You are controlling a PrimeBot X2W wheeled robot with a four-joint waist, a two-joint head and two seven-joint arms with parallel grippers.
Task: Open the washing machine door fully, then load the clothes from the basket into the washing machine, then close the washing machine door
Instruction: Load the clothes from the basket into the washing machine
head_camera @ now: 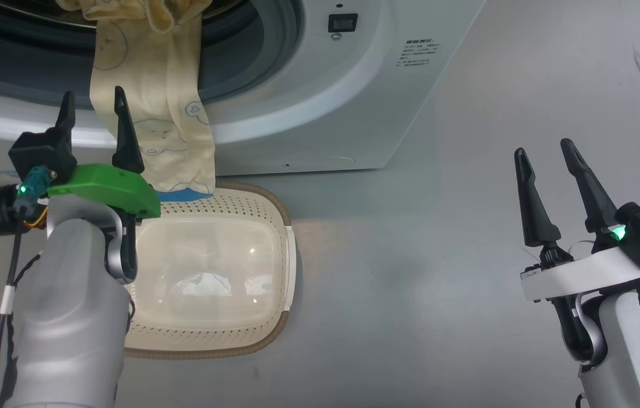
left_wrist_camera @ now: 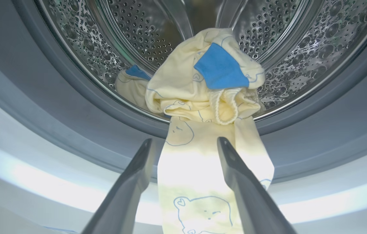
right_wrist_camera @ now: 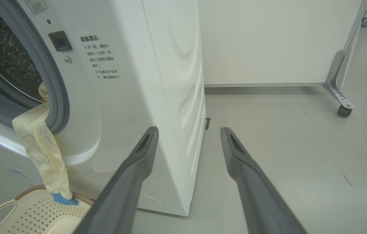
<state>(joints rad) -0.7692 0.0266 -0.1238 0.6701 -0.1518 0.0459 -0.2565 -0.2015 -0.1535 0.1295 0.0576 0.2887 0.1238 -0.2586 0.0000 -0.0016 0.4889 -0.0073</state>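
The washing machine (head_camera: 354, 102) stands with its porthole uncovered; the washing machine door is out of view. The clothes (left_wrist_camera: 203, 91), cream-yellow with blue cuffs, lie bunched at the lip of the steel drum (left_wrist_camera: 284, 39). One leg of the clothes (head_camera: 155, 113) hangs out over the grey ring down to the basket (head_camera: 288, 249). My left gripper (head_camera: 93, 99) is open right in front of that hanging leg, and in the left wrist view the cloth shows between the left gripper's (left_wrist_camera: 185, 140) fingers, ungripped. My right gripper (head_camera: 543, 148) is open and holds nothing, off to the machine's right.
In the right wrist view my right gripper (right_wrist_camera: 189, 130) points past the washer's corner (right_wrist_camera: 170, 130) over grey floor (right_wrist_camera: 284, 136). A white wall panel on a metal caster bracket (right_wrist_camera: 341, 97) stands behind. The basket (right_wrist_camera: 33, 211) sits on the floor against the machine's front.
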